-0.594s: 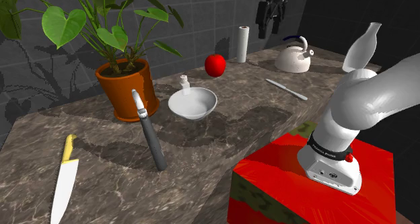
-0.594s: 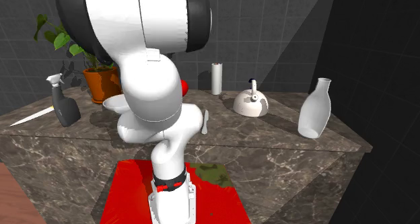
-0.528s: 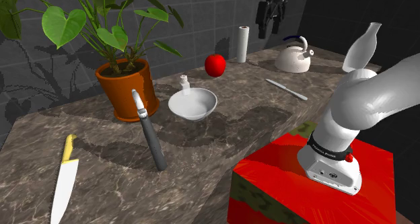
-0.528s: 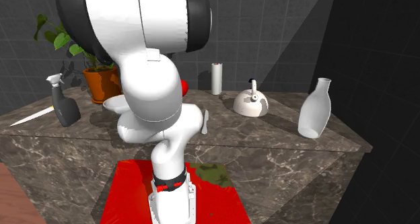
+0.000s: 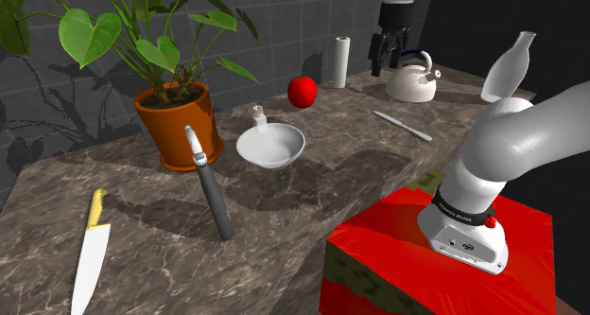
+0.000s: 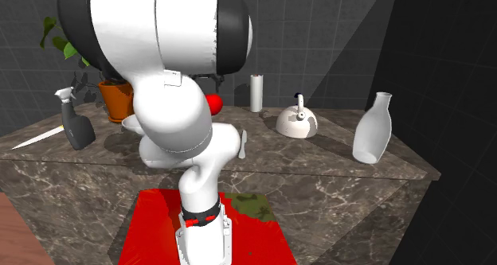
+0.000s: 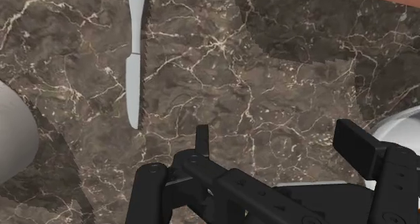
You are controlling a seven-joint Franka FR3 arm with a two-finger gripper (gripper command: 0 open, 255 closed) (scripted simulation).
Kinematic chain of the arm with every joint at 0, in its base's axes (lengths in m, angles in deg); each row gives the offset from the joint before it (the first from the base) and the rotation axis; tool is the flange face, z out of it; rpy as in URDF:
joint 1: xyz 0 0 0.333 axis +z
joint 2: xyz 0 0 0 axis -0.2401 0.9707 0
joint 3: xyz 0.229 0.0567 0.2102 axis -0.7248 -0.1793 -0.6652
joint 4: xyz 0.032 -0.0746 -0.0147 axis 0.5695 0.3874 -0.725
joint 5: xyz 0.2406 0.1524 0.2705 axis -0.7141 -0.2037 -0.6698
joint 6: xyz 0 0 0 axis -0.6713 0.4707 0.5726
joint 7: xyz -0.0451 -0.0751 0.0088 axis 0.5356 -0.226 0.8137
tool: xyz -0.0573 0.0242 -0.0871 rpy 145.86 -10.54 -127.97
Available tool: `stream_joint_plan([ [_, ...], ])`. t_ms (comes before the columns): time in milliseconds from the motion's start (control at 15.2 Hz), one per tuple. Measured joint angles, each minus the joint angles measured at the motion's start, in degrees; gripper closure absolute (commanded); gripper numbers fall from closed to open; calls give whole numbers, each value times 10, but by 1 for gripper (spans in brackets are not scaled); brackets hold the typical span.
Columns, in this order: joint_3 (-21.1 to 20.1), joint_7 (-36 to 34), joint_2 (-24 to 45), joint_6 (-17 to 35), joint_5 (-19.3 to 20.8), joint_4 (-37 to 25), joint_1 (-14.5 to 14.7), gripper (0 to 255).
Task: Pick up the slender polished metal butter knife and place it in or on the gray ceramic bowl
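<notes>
The butter knife [image 5: 402, 125] is seen lying flat on the marble bench [image 5: 312, 185]. It is near the edge that faces the stand, towards the end where the kettle [image 5: 413, 79] stands. It is well apart from the pale bowl [image 5: 270, 145] at the bench's middle. The claw [image 5: 389, 60] hangs high above the back edge by the kettle, with its fingers spread and nothing held between them.

The knife is judged to be light, stiff and thin, and slippery if truly polished. A hold across its narrow width is advised, close to where handle meets blade, so that it is not tipped when lifted. The fingertips would have to be brought right down to the bench, since little height is offered.
</notes>
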Motion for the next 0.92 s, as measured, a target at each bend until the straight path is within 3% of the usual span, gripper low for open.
stream_joint_plan([
  [528, 66, 35, -11, 114, 66, 116, -55, 0],
  [924, 127, 61, 25, 225, 122, 181, -104, 0],
])
